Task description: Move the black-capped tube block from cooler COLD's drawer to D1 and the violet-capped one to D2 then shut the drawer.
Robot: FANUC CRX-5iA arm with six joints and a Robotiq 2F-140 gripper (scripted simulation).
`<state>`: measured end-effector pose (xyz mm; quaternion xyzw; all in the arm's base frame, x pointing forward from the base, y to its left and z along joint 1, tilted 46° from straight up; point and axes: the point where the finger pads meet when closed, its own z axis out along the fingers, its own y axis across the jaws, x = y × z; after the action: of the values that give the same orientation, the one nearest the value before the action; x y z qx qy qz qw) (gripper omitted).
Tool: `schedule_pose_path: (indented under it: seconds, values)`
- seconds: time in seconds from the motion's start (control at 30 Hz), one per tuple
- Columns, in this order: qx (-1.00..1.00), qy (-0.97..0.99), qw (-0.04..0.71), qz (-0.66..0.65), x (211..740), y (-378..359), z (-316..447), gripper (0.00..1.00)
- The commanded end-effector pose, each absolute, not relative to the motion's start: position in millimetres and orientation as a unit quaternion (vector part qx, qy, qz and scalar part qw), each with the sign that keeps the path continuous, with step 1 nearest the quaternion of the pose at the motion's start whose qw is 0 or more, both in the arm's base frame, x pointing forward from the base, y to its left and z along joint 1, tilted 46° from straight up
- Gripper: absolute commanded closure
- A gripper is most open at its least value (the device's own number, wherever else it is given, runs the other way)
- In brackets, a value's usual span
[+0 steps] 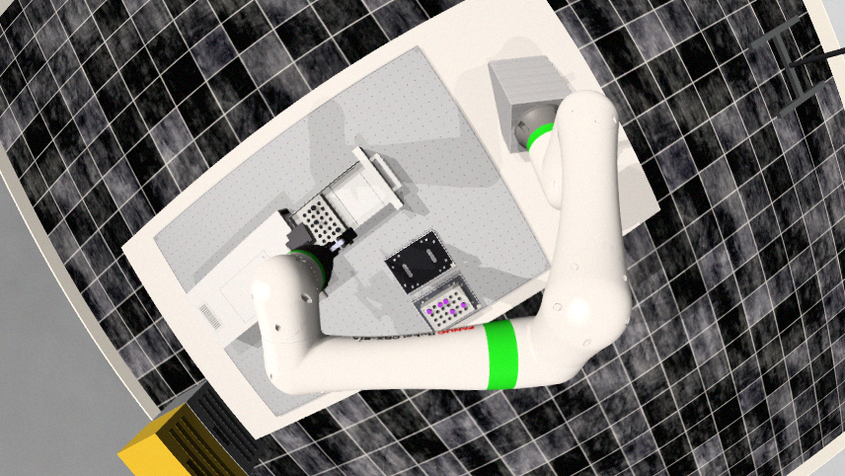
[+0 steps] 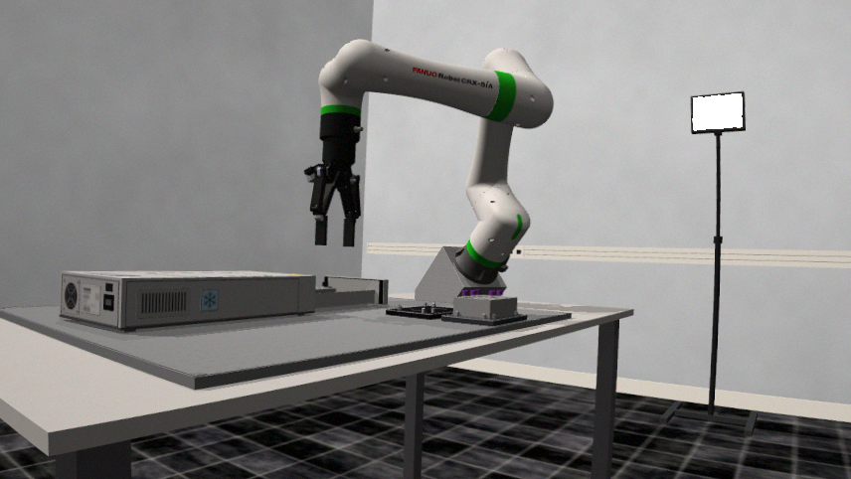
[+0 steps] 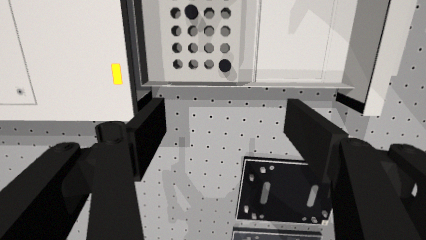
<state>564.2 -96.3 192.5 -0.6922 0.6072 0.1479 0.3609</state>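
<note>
The block with black caps (image 1: 319,220) (image 3: 201,39) sits in the inner part of the open drawer (image 1: 361,198) (image 3: 292,45) of COLD (image 1: 236,289) (image 2: 220,304) (image 3: 65,55). COLD's lamp (image 3: 116,74) is lit. The block with violet caps (image 1: 447,307) (image 2: 485,307) appears to lie flat on D2 (image 2: 476,320). D1 (image 1: 420,263) (image 3: 290,195) is bare between COLD and D2. My gripper (image 1: 326,241) (image 2: 334,233) (image 3: 225,115) is open and empty, high above the deck beside the drawer's D1-side wall. The wrist view cuts off part of the black-capped block.
The drawer's front panel and handle (image 1: 387,171) stick out over the perforated deck (image 1: 378,100). My arm's base stand (image 1: 526,79) is at the table's far end. Small locator pins stand around D1's edges. A lamp stand (image 2: 716,267) is on the floor.
</note>
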Motion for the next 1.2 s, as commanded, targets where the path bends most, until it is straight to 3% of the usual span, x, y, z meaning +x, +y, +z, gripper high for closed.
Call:
schedule_pose_path:
  seconds: [0.0,0.67,1.17]
  values:
    - [-0.692,0.607,0.361,0.147,571,-106,187,0.34]
    - [-0.692,0.607,0.361,0.147,606,-157,150,0.34]
    - [-0.692,0.607,0.361,0.147,605,-155,151,0.34]
